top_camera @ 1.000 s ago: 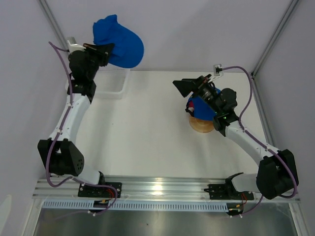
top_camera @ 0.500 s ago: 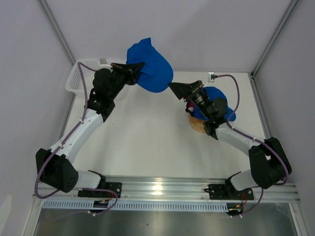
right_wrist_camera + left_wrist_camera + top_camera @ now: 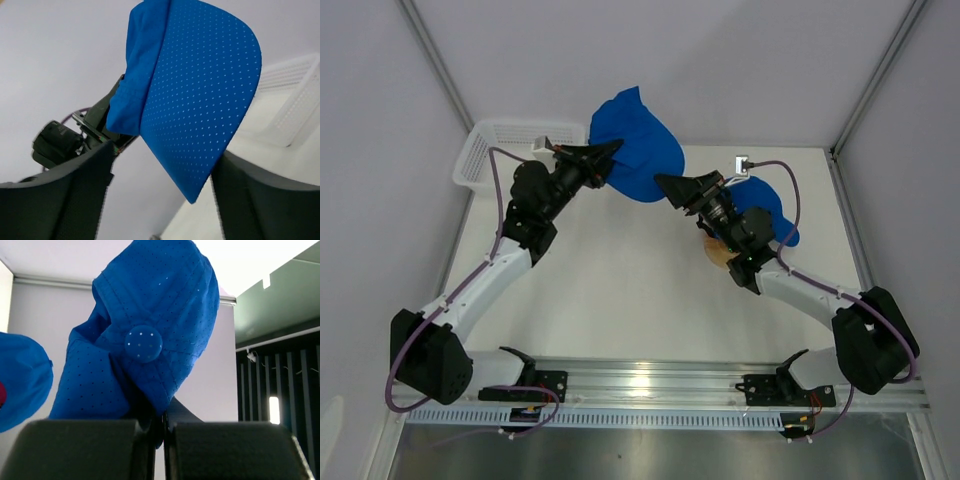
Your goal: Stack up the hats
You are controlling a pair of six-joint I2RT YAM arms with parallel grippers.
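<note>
My left gripper [image 3: 606, 150] is shut on the back of a royal blue hat [image 3: 642, 152] and holds it in the air, brim hanging toward the right arm. In the left wrist view the hat [image 3: 150, 335] fills the frame above the closed fingertips [image 3: 150, 440]. My right gripper [image 3: 678, 188] is open and empty, right beside the hat's brim [image 3: 200, 100], which hangs between its spread fingers [image 3: 55, 195] without touching them. A second blue hat [image 3: 767, 212] sits on the round wooden stand [image 3: 720, 252]; a magenta sliver [image 3: 2, 394] shows under it.
A white mesh basket [image 3: 510, 142] stands at the back left, and also shows in the right wrist view [image 3: 295, 95]. Grey walls close in the table on three sides. The arm bases and a metal rail [image 3: 650, 380] run along the near edge.
My left arm has swung the blue hat from above the basket rightward to the table's middle back. My right gripper has turned left and up toward it, staying open.
</note>
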